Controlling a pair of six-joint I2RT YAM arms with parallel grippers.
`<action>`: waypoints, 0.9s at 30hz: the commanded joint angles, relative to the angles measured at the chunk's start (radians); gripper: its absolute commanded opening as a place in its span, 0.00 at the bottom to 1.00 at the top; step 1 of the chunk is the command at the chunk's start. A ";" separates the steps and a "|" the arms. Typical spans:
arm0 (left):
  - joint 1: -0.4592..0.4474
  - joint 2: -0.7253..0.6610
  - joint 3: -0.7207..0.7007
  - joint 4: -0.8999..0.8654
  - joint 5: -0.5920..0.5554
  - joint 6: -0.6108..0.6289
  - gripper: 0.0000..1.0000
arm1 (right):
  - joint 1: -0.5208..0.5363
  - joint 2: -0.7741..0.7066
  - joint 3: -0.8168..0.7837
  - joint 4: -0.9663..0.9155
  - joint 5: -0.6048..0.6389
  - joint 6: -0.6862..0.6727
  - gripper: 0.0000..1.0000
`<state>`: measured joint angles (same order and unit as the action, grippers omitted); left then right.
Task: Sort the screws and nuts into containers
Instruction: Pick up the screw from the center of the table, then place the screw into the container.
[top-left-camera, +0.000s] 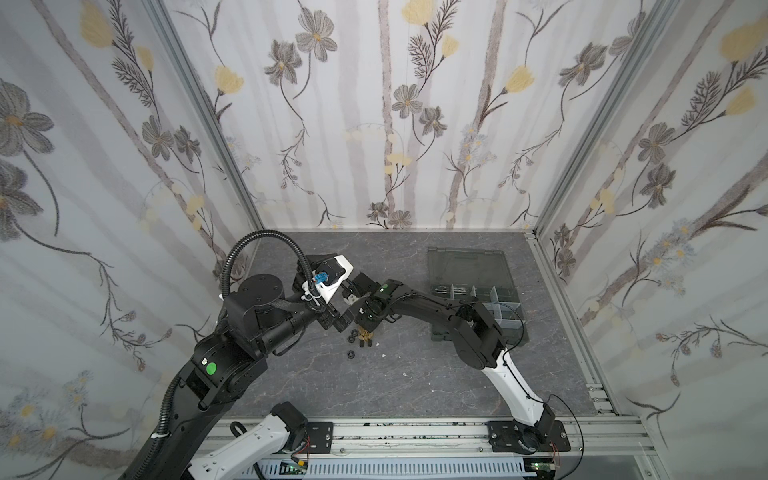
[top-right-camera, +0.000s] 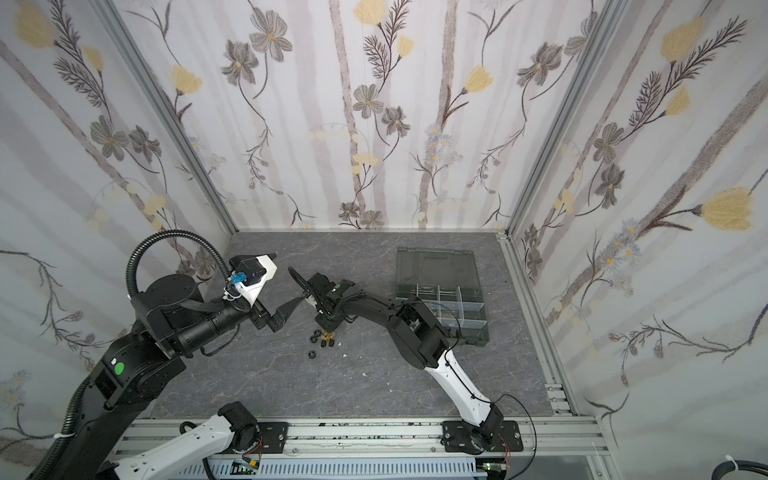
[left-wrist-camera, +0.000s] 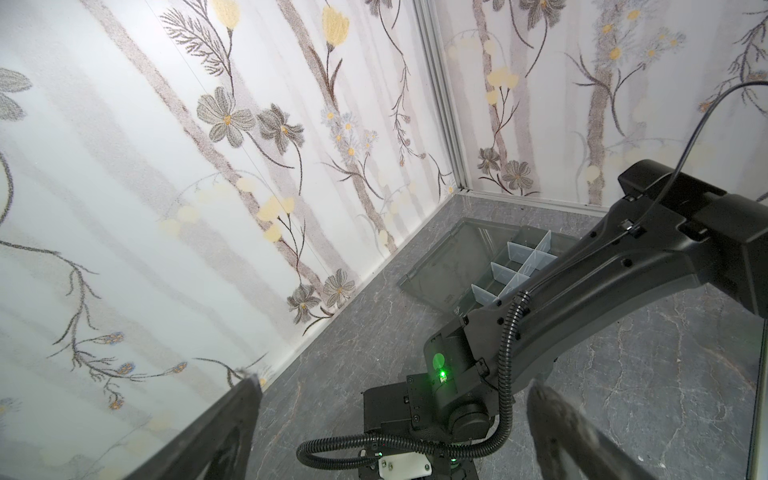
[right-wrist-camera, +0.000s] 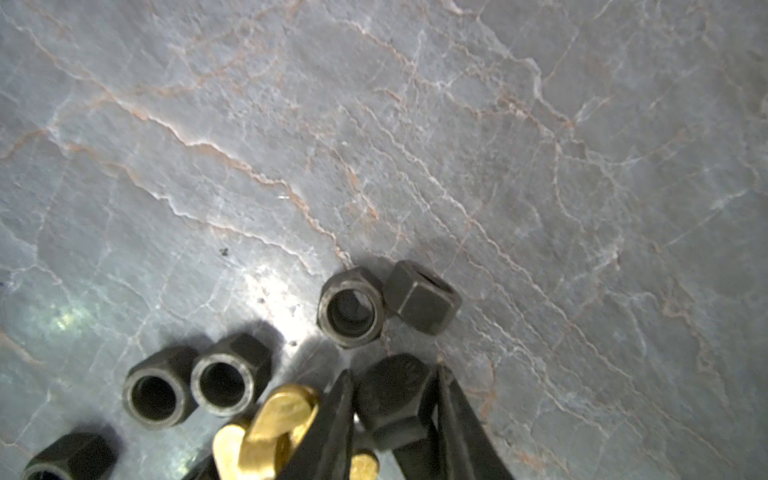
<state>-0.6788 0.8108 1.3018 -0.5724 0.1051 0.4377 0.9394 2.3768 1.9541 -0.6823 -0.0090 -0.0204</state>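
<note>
In the right wrist view my right gripper (right-wrist-camera: 395, 386) is shut on the hex head of a black screw (right-wrist-camera: 392, 399) that lies on the grey marbled table. Several black nuts (right-wrist-camera: 351, 307) and a brass-gold nut (right-wrist-camera: 282, 424) lie close beside it. Both top views show this small pile (top-left-camera: 353, 337) under the right gripper (top-left-camera: 368, 330), left of the containers (top-left-camera: 498, 309) of the open dark grey organizer box. My left gripper (top-right-camera: 296, 293) hovers open and empty just left of the right wrist.
The box's hinged lid (top-left-camera: 469, 264) lies flat behind the compartments, near the back wall. One black nut (top-left-camera: 351, 354) sits apart, nearer the front. Floral walls enclose the table on three sides. The right arm (left-wrist-camera: 602, 282) crosses in front of the left wrist camera.
</note>
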 joint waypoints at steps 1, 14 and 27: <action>0.002 -0.002 -0.001 0.013 -0.005 0.004 1.00 | -0.001 0.009 0.002 -0.024 0.007 -0.016 0.22; 0.001 -0.001 -0.030 0.030 -0.010 0.009 1.00 | -0.092 -0.214 -0.173 0.010 -0.036 0.058 0.12; 0.000 0.038 -0.015 0.014 -0.002 0.005 1.00 | -0.380 -0.821 -0.786 0.046 -0.003 0.341 0.12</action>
<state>-0.6788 0.8425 1.2789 -0.5652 0.0982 0.4404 0.6003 1.6543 1.2358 -0.6319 -0.0353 0.2039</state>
